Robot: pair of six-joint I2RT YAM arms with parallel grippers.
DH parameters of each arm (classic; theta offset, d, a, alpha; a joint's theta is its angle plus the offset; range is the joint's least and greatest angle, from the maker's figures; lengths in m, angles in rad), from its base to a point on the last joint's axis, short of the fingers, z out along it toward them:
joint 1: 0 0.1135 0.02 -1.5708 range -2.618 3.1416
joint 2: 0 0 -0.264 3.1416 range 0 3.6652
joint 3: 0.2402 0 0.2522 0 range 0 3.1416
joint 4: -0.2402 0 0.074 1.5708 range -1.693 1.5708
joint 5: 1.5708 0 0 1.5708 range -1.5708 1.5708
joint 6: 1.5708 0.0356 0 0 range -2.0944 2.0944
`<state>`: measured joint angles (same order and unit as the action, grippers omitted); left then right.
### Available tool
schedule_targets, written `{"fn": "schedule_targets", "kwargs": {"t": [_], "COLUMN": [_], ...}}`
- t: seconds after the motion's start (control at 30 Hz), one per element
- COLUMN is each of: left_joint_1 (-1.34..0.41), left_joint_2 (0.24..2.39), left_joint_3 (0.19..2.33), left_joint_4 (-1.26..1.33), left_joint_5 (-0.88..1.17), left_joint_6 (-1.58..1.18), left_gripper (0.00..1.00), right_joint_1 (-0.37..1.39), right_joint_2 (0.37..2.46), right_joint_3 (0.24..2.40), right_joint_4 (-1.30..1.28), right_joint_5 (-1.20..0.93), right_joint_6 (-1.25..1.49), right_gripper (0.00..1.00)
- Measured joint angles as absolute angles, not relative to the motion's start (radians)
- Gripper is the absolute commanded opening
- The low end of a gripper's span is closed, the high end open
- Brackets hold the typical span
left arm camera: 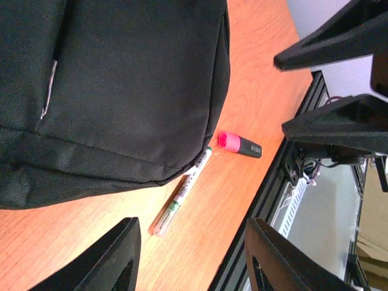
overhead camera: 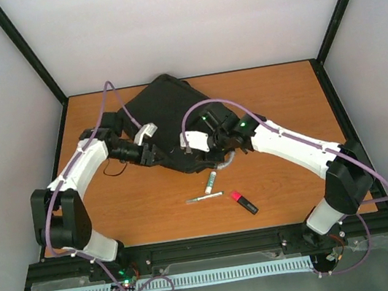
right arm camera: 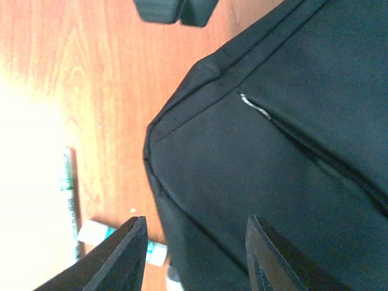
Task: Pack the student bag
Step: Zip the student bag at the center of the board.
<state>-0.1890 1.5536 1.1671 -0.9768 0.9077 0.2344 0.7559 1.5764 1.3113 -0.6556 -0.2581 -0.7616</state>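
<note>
The student bag (overhead camera: pixel 171 118), a large black fabric backpack, lies flat at the table's centre. A grey loop handle (overhead camera: pixel 227 161) shows at its near edge. My left gripper (overhead camera: pixel 152 154) is open and empty at the bag's near-left edge. In the left wrist view it (left arm camera: pixel 194 260) hovers over bare table beside the bag (left arm camera: pixel 121 91). My right gripper (overhead camera: pixel 214 144) is open and empty over the bag's near corner. In the right wrist view it (right arm camera: pixel 194 254) straddles the bag's edge (right arm camera: pixel 273 157), and a closed zipper (right arm camera: pixel 303 142) runs above.
A white-green pen (overhead camera: pixel 204 198), a white tube (overhead camera: pixel 210 181) and a pink-and-black highlighter (overhead camera: pixel 244 202) lie on the wooden table (overhead camera: pixel 283 102) in front of the bag. The pen (left arm camera: pixel 182 191) and highlighter (left arm camera: pixel 238 143) show in the left wrist view. A black rail (overhead camera: pixel 217 245) edges the near side.
</note>
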Motion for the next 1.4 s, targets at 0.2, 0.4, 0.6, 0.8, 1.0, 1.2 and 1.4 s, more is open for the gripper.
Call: {"fn": "schedule_targets", "kwargs": {"t": [0.2, 0.4, 0.6, 0.8, 1.0, 1.2, 1.4], "left_joint_1": [-0.204, -0.282, -0.411, -0.538, -0.575, -0.585, -0.589], "left_joint_2": [1.494, 1.382, 1.369, 1.391, 1.466, 1.544, 1.585], "left_joint_3": [1.162, 1.119, 1.086, 1.046, 1.026, 1.026, 1.026], "left_joint_4": [-0.928, -0.889, -0.87, -0.779, -0.689, -0.629, -0.574], "left_joint_5": [0.802, 0.651, 0.55, 0.444, 0.368, 0.339, 0.289], "left_joint_6": [0.311, 0.574, 0.767, 0.839, 0.884, 0.933, 0.976], "left_gripper": [0.52, 0.53, 0.53, 0.52, 0.52, 0.48, 0.31], "right_joint_1": [0.746, 0.654, 0.485, 0.385, 0.357, 0.34, 0.337], "right_joint_2": [1.549, 1.525, 1.458, 1.457, 1.439, 1.418, 1.418], "right_joint_3": [1.24, 1.207, 1.212, 1.243, 1.238, 1.225, 1.205], "right_joint_4": [-0.67, -0.713, -0.748, -0.757, -0.752, -0.749, -0.744], "right_joint_5": [-0.308, -0.368, -0.404, -0.408, -0.408, -0.418, -0.425], "right_joint_6": [-0.679, -0.597, -0.578, -0.525, -0.505, -0.495, -0.489], "right_gripper": [0.45, 0.45, 0.47, 0.48, 0.49, 0.5, 0.5]}}
